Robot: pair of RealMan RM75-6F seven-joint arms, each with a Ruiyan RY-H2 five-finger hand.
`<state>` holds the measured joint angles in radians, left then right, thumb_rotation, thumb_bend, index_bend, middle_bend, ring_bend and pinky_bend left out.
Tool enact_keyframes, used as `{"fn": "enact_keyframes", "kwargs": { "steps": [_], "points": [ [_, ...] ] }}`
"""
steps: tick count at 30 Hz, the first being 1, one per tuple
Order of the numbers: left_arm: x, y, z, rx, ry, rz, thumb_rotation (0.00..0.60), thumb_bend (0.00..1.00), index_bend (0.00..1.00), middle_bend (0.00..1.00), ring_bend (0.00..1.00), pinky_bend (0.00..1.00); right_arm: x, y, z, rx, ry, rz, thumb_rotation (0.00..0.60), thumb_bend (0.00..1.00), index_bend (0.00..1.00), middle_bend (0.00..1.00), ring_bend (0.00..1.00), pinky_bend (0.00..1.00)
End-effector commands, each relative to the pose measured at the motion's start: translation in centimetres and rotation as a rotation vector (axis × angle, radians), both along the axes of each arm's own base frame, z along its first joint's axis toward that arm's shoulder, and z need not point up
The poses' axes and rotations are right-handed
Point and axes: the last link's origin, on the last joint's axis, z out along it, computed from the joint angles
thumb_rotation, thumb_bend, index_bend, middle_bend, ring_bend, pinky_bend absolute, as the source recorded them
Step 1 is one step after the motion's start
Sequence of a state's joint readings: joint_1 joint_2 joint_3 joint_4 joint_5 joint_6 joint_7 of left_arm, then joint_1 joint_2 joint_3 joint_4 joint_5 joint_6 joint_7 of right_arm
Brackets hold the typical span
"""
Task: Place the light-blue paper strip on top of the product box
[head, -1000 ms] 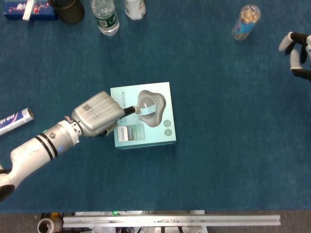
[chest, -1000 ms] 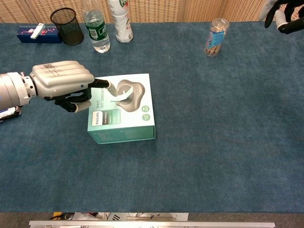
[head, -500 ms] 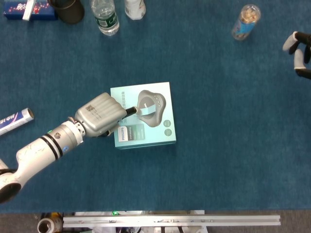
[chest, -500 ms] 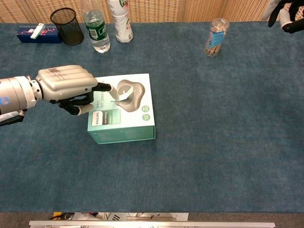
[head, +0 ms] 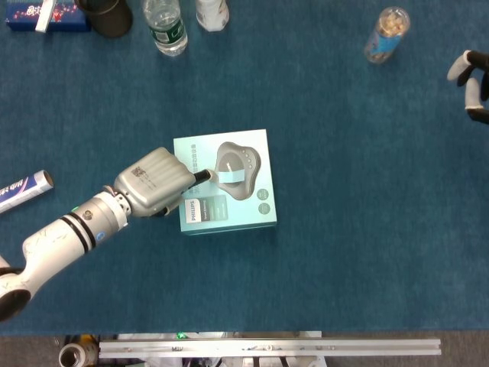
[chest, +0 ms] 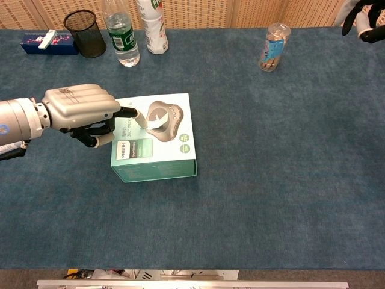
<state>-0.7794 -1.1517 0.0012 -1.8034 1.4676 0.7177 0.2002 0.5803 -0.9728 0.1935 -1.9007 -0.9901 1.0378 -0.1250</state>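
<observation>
The mint-green product box (head: 226, 210) (chest: 157, 158) lies flat in the middle of the blue cloth. The light-blue paper strip (head: 232, 177) (chest: 151, 122) rests across the printed picture on its lid, with its left end curling up. My left hand (head: 156, 183) (chest: 79, 108) is at the box's left edge, one fingertip extended at that raised end and its other fingers curled underneath. My right hand (head: 474, 78) (chest: 363, 14) hovers at the far right edge, partly cut off, fingers apart and holding nothing.
Along the far edge stand a black mesh cup (head: 105, 17) (chest: 83, 34), a water bottle (head: 165, 27) (chest: 120, 37), a second bottle (head: 212, 11) (chest: 153, 27) and a clear jar (head: 384, 34) (chest: 272, 47). A dark blue box (head: 30, 15) (chest: 48, 43) lies far left, a tube (head: 23, 190) nearer.
The strip has settled flatter onto the lid. My left hand has drawn back slightly to the left. My right hand has drifted further toward the right edge.
</observation>
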Motion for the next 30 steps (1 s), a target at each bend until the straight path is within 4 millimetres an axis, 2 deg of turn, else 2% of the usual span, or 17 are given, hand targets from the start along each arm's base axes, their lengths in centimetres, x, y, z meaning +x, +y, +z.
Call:
{"fn": "enact_keyframes", "kwargs": {
  "steps": [1,19,30],
  "points": [
    [0.05,-0.12,0.14,0.002,-0.003,-0.003,0.6,0.82,0.21,1.0,1.0,1.0,-0.01,0.0,-0.02,0.001,-0.001,0.0,0.6,0.64,0.45,0.5,0.62,0.88],
    [-0.18,0.12,0.7,0.021,0.002,0.014,0.6,0.82,0.21,1.0,1.0,1.0,-0.09,0.17,0.24,-0.001,-0.004,0.004,0.6,0.64,0.45,0.5,0.62,0.87],
    [-0.3,0.08,0.21,0.011,0.025,0.012,0.6,0.82,0.21,1.0,1.0,1.0,-0.25,0.22,0.48,-0.004,-0.017,-0.001,0.6,0.64,0.45,0.5,0.63,0.88]
  ]
}}
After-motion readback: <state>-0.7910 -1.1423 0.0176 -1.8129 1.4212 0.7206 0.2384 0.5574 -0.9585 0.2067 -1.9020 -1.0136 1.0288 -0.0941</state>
